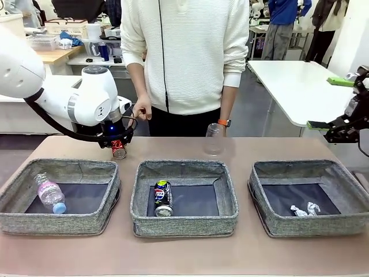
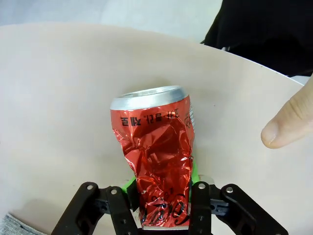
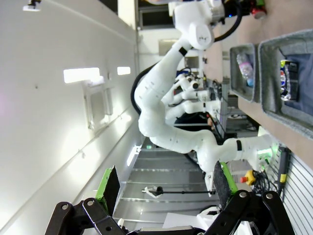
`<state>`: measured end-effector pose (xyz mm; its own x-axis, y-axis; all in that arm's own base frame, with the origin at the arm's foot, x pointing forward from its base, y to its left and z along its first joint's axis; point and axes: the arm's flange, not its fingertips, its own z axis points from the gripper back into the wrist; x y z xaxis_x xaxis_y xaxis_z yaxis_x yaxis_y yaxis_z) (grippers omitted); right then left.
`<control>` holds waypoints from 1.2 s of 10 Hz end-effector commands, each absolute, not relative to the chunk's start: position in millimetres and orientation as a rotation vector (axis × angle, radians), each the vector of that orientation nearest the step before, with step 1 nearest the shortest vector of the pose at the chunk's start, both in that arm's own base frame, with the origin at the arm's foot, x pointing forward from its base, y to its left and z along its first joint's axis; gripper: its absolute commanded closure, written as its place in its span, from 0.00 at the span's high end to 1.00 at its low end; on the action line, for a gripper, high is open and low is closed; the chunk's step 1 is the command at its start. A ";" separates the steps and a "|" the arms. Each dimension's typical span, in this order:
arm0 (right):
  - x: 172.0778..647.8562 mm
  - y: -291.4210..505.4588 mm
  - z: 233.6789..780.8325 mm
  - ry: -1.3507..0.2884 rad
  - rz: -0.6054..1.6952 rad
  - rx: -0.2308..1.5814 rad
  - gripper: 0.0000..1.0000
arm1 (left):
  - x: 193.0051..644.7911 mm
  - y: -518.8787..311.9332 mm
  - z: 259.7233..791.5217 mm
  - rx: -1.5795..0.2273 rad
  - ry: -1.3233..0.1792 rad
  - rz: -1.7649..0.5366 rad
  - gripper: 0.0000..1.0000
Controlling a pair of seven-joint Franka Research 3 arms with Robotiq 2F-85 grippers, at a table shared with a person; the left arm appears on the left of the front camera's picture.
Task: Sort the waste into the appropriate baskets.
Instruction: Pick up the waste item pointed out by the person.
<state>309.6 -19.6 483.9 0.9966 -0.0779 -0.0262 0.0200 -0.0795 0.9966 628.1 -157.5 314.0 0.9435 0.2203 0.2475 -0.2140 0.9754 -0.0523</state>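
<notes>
My left gripper (image 1: 118, 145) is shut on the crushed red can (image 1: 119, 150), held just above the table behind the left basket (image 1: 11, 190); in the left wrist view the red can (image 2: 156, 156) sits between my green pads. The clear bottle (image 1: 51, 193) lies in the left basket. A dark blue-black can (image 1: 163, 197) lies in the middle basket (image 1: 228, 196). White scraps (image 1: 304, 210) lie in the right basket (image 1: 259, 196). A clear plastic cup (image 1: 214, 139) is held by the person's hand. My right gripper (image 3: 164, 188) is open, raised at the right (image 1: 326, 124).
The person stands at the far edge; a hand (image 1: 141, 108) hangs close to my left gripper, and a fingertip (image 2: 288, 120) shows beside the can. A white table (image 1: 300, 86) stands behind on the right. Bare tabletop (image 1: 184, 254) runs along the front.
</notes>
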 end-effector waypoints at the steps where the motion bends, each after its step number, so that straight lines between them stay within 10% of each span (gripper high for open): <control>1: 309.0 -21.1 486.2 -0.048 -0.070 1.655 1.00 | 629.8 -151.8 318.2 -0.010 -0.288 0.229 0.00; 6: 309.0 -21.1 486.2 -0.048 -0.070 1.655 1.00 | 569.4 -103.4 441.1 -0.152 -0.353 0.405 0.00; 9: 309.0 -21.1 486.2 -0.048 -0.070 1.655 1.00 | 468.7 -107.8 539.4 -0.400 -0.056 0.001 0.00; 12: 309.0 -21.1 486.2 -0.048 -0.070 1.655 1.00 | 404.4 -182.4 558.0 -0.444 -0.077 -0.169 0.00</control>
